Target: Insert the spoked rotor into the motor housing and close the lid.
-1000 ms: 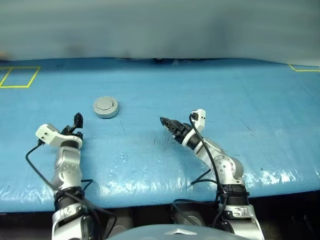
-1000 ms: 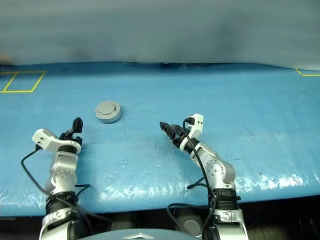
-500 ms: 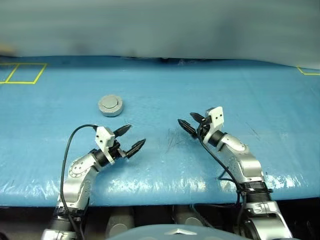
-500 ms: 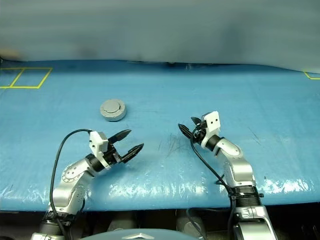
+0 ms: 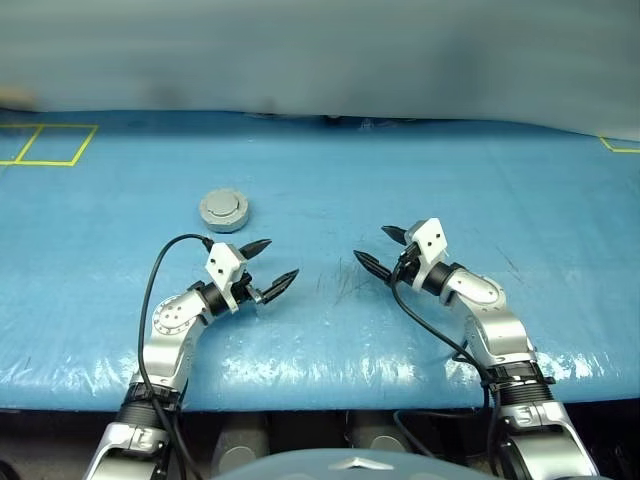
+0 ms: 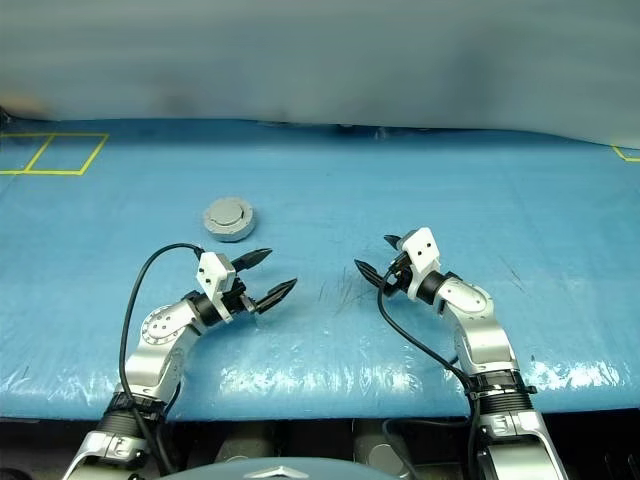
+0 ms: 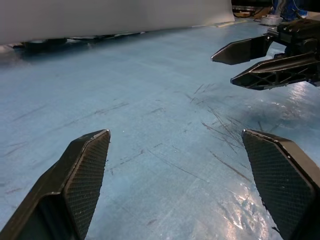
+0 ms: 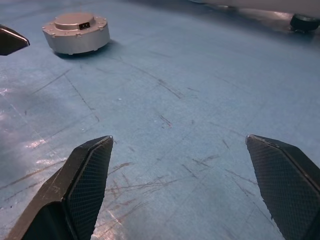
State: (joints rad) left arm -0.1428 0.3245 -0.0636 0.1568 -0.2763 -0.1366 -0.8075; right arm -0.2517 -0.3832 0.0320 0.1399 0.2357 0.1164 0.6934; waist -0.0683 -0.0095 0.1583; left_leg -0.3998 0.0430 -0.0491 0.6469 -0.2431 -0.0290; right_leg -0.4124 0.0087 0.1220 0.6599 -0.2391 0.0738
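Note:
A round grey unit stands on the blue table, back left of both grippers. Its lid (image 5: 225,203), plain grey with a raised round centre, lies shut on top of the motor housing (image 8: 75,44). The spoked rotor is hidden. My left gripper (image 5: 282,258) hovers low over the table in front of and to the right of the unit, open and empty, pointing right. My right gripper (image 5: 370,243) faces it from the right, also open and empty. The left wrist view shows the right gripper (image 7: 222,70) across a bare stretch of table.
The blue table cover (image 5: 330,330) is scratched and shiny near the front edge. Yellow tape squares (image 5: 45,145) mark the far left corner, and another yellow mark (image 5: 620,146) lies at the far right. A black cable (image 5: 160,270) loops off the left wrist.
My left arm has swung in from the left toward the middle and its gripper now points right. My right gripper has rolled, shifted a little right and opened wider.

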